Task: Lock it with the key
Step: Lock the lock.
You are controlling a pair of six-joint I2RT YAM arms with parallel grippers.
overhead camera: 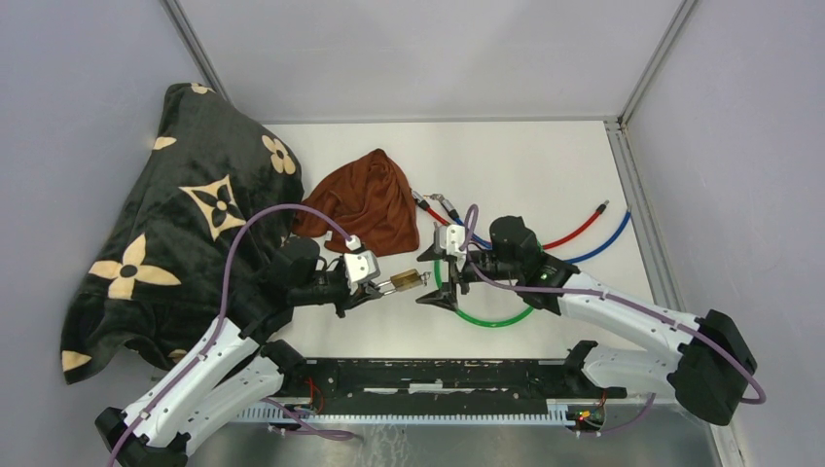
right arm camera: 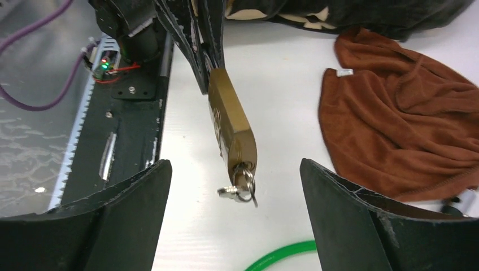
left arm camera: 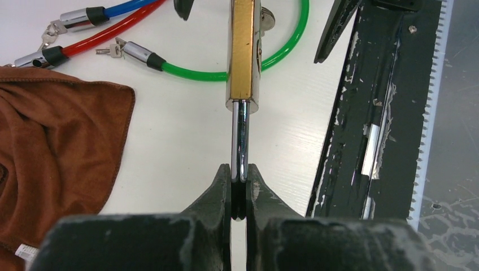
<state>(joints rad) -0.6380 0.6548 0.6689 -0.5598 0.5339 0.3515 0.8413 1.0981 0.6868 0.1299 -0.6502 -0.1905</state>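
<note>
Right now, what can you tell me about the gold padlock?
The padlock is a brass-coloured block with shiny silver edges and a steel shackle. The left tool is shut on that shackle, holding it sideways above the table. A key on a ring sticks out of its far end, between the open fingers of the right tool, which do not touch it.

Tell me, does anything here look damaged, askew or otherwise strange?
Two things. The black mounting rail at the near edge of the table has chipped, flaking paint. A dark patterned blanket lies heaped over the table's left side. The padlock, clamped at its shackle by the left gripper, looks normal.
</note>
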